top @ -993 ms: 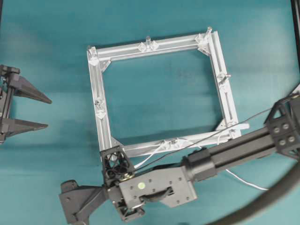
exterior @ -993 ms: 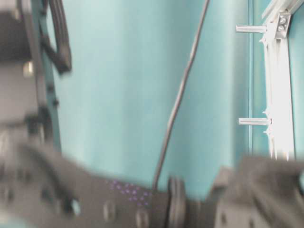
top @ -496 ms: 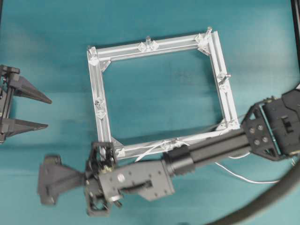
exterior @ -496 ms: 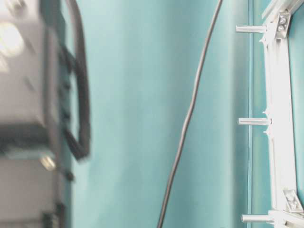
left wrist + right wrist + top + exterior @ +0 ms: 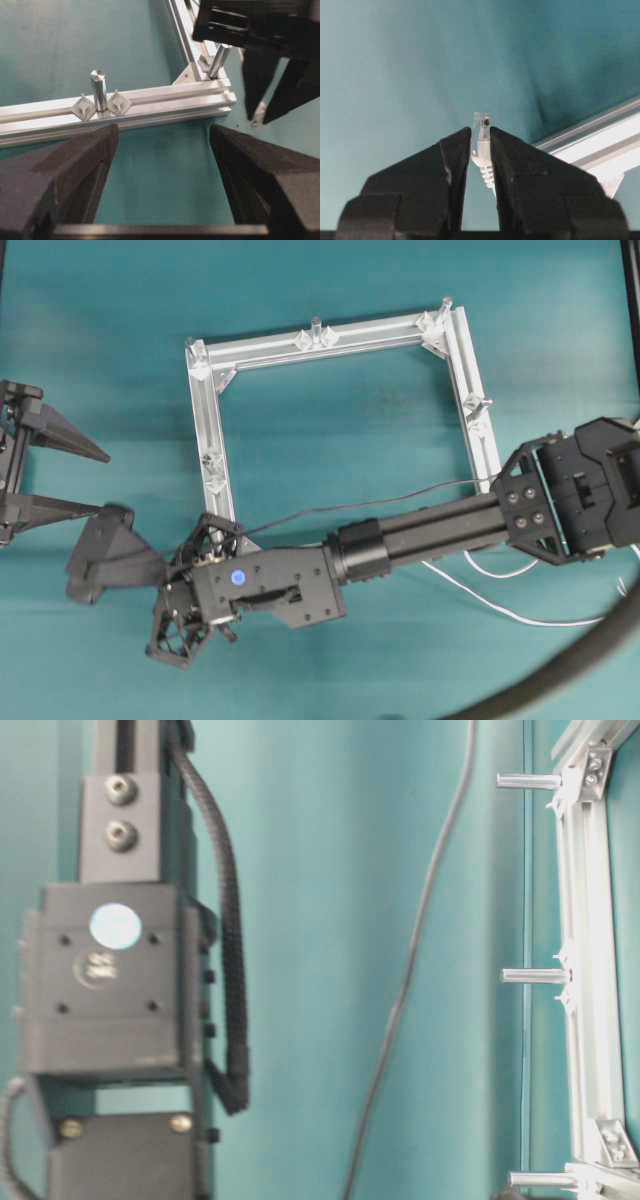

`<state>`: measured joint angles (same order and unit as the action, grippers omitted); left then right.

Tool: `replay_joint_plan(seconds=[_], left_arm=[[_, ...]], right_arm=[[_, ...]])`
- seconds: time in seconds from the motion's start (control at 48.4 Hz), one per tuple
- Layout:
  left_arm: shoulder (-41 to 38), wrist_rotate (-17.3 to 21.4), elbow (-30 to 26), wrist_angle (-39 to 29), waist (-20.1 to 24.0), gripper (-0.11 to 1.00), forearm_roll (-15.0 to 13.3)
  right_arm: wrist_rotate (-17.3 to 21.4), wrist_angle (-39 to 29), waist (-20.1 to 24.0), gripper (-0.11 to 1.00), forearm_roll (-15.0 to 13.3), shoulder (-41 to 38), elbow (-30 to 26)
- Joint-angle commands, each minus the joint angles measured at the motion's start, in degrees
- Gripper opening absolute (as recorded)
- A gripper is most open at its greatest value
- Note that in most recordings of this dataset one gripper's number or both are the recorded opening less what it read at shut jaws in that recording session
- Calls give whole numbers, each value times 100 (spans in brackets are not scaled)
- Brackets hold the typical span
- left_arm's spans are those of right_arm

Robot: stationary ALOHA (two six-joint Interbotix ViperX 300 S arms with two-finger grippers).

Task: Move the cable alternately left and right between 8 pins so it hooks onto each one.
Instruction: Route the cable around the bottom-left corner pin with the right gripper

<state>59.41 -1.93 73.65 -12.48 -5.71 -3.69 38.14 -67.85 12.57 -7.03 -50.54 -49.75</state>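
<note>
The square aluminium frame (image 5: pixel 212 430) lies mid-table with pins (image 5: pixel 315 325) standing along its rails. In the left wrist view one pin (image 5: pixel 98 88) rises from the near rail and another (image 5: pixel 219 60) stands at the corner. The white cable (image 5: pixel 500 573) trails in loops off the frame's lower right corner. My right gripper (image 5: pixel 88 562) reaches across past the lower left corner and is shut on the cable's plug tip (image 5: pixel 481 129). My left gripper (image 5: pixel 104 482) waits at the left edge, open (image 5: pixel 164 137) and holding nothing.
A thick dark hose (image 5: pixel 560 680) curves through the lower right corner. A thin black wire (image 5: pixel 370 505) runs along the right arm (image 5: pixel 430 535), which lies over the frame's bottom rail. The table-level view shows the arm's body (image 5: pixel 110 980) and pins (image 5: pixel 530 976).
The right arm has swung left and up along the frame's bottom rail, carrying the cable tip out past the lower left corner. The left gripper has not moved.
</note>
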Motion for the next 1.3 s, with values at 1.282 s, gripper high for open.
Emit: replay_joint_plan(seconds=[1.282], left_arm=[[2057,-9,62,-1169,220,72,35]], right_arm=[[3375,-237,-325,16,-1327,1274,1688]])
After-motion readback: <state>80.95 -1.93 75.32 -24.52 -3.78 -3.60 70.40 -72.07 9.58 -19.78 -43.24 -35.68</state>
